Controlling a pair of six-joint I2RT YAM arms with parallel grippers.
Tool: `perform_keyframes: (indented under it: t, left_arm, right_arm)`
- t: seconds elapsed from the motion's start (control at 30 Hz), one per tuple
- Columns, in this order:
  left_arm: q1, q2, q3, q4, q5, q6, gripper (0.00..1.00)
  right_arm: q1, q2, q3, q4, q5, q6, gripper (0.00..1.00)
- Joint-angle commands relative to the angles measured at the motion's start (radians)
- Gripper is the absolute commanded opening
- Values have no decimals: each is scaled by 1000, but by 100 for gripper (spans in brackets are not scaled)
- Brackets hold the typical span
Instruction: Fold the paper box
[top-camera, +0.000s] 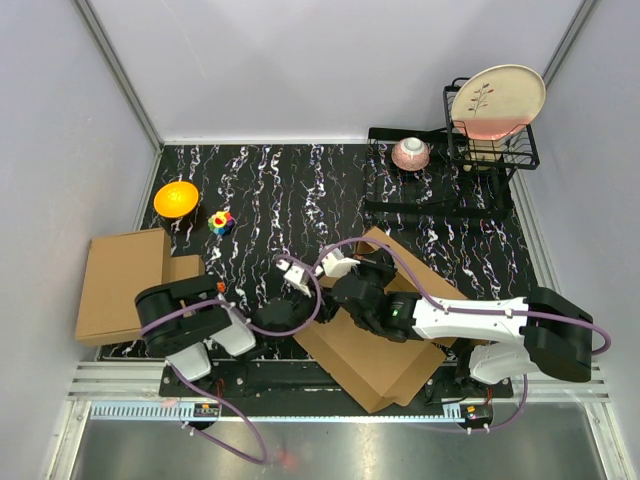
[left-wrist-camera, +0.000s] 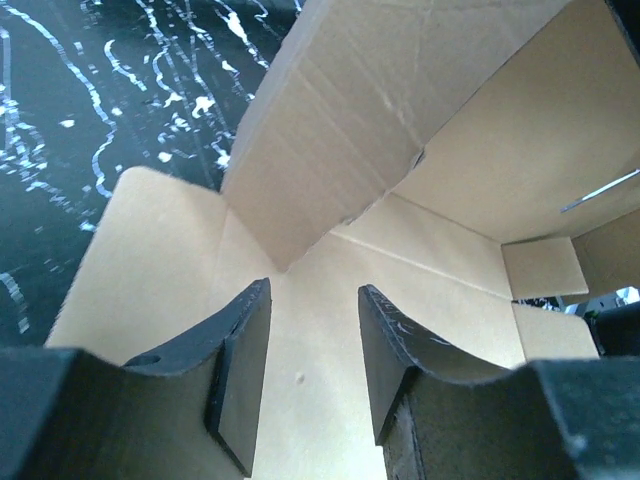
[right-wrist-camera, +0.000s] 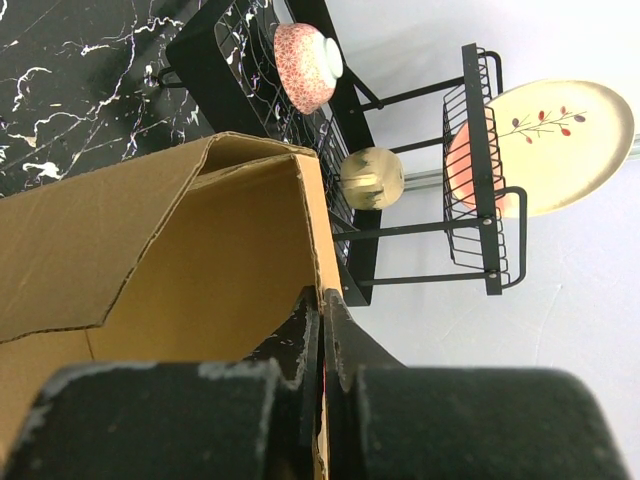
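The paper box (top-camera: 365, 365) is a brown corrugated sheet with raised flaps, lying at the near centre-right of the table. In the left wrist view one flap (left-wrist-camera: 400, 120) stands up ahead and the box floor lies beneath the fingers. My left gripper (left-wrist-camera: 315, 290) is open over that floor, with nothing between its fingers; from above it (top-camera: 292, 272) sits at the box's left end. My right gripper (right-wrist-camera: 321, 297) is shut on the thin upper edge of an upright box wall (right-wrist-camera: 200, 260); from above it (top-camera: 340, 265) is at the box's far left corner.
A stack of closed cardboard boxes (top-camera: 125, 285) lies at the left edge. An orange bowl (top-camera: 176, 198) and a small coloured toy (top-camera: 221, 222) sit behind it. At the back right a black dish rack (top-camera: 490, 150) holds a plate (top-camera: 497, 100), next to a pink bowl (top-camera: 411, 153).
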Motion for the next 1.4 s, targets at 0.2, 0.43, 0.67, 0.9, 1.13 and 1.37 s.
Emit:
perform_keyframes:
  t: [0.2,0.43,0.67,0.9,1.13,1.37]
  left_arm:
    - [-3,-104,-42,349,-164,280,50]
    - [32,16,116,349,-130,437,67]
    - [63,83,171,351,-84,417,71]
    - [61,136,226,349,-27,406,77]
    - [63,191,277,349,9,376,85]
    - [66,212,309,349,23,359,88]
  right_arm:
    - [19,29,-9,-8,-86,92,0]
    - [19,26,-1,-34,-97,115,0]
    - [19,29,-1,-39,-105,122,0]
    - [20,38,2,-39,-115,130,0]
    - [19,46,5,-43,-121,141,0]
    - [19,49,4,-48,-128,147,0]
